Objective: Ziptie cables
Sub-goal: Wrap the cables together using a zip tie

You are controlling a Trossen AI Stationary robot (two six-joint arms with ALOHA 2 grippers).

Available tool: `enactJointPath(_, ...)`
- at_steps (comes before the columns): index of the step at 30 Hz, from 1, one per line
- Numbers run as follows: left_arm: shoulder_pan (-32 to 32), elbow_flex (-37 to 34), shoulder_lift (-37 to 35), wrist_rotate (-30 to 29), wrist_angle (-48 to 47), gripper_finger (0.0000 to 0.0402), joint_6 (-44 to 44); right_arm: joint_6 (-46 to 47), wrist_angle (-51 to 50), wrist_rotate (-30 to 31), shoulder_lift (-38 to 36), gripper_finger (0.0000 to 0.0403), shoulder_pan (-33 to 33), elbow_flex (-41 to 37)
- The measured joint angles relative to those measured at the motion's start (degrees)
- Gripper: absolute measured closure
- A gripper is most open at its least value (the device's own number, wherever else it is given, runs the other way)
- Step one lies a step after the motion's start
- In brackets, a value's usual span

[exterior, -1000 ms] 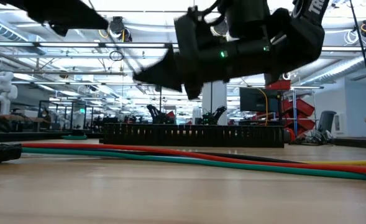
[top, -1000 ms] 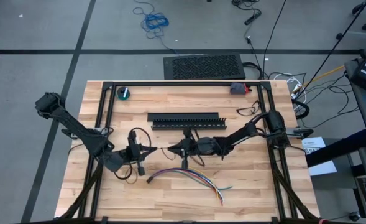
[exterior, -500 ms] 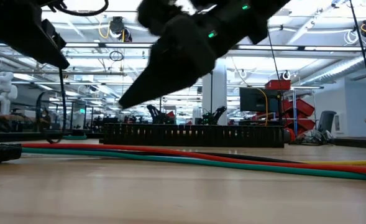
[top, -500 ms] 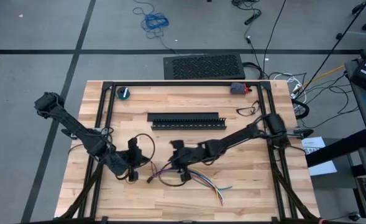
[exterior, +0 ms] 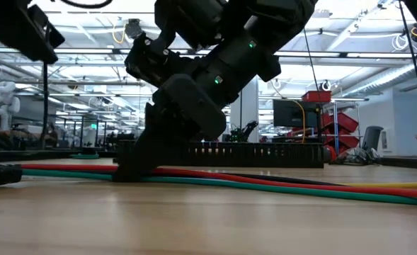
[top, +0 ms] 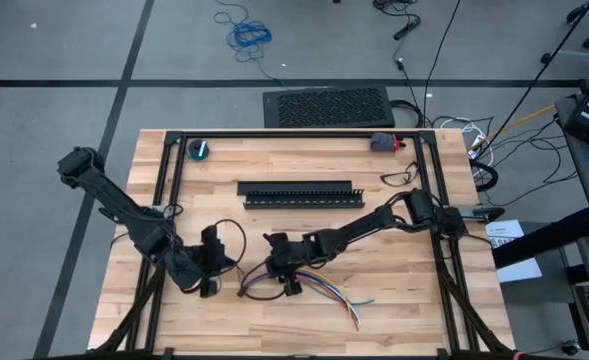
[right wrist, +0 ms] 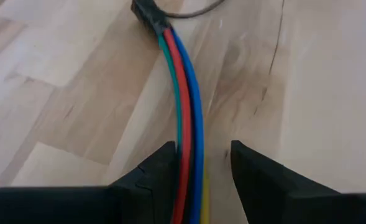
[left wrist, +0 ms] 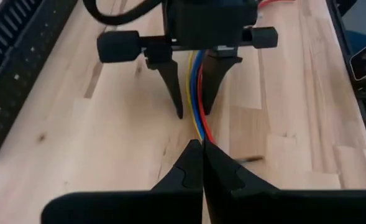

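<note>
The cables lie flat on the wood as a bundle of green, red, blue and yellow wires, with a black end piece. My right gripper is open and tipped down near their left end. Its fingers stand on either side of the wires, tips at the table; I cannot tell whether they touch. My left gripper is shut just left of it, facing it along the wires. A thin dark ziptie hangs from it. My left gripper is shut on the ziptie, and its own fingers hide the place of contact. The strip hangs down from the fingers. A thin dark length of it hangs below the raised gripper.
A black slotted duct lies across the table's far half. A green-rimmed roll, a small dark and red part and a thin black cord sit near the far rail. Black frame rails run along both sides.
My right gripper has moved from the table's middle toward the near-left, tipped down and come down over the cables' left end. My left gripper has shifted a little toward the near edge, carrying the ziptie with it.
</note>
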Motion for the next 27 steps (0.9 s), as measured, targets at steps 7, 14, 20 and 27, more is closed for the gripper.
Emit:
enactJointPath(7,-0.66,3.46,-0.02,-0.4,-3.2,0.0401,-0.04,2.97,-2.68,-1.46,-0.19,0.0355,-1.45,0.14)
enactJointPath(14,-0.65,3.44,0.0,-3.05,-9.51,0.0402,-1.63,4.09,-8.55,0.98,-2.65,0.0395,-2.96,-0.04)
enactJointPath(20,-0.65,3.42,0.0,-3.7,-12.48,0.0402,-4.81,2.97,-16.49,12.71,-8.1,0.0397,-3.12,-0.31)
enactJointPath(27,0.0,3.42,0.0,-9.08,-12.46,0.0402,-4.74,2.52,-12.78,10.3,-9.16,0.0402,-3.33,-0.25)
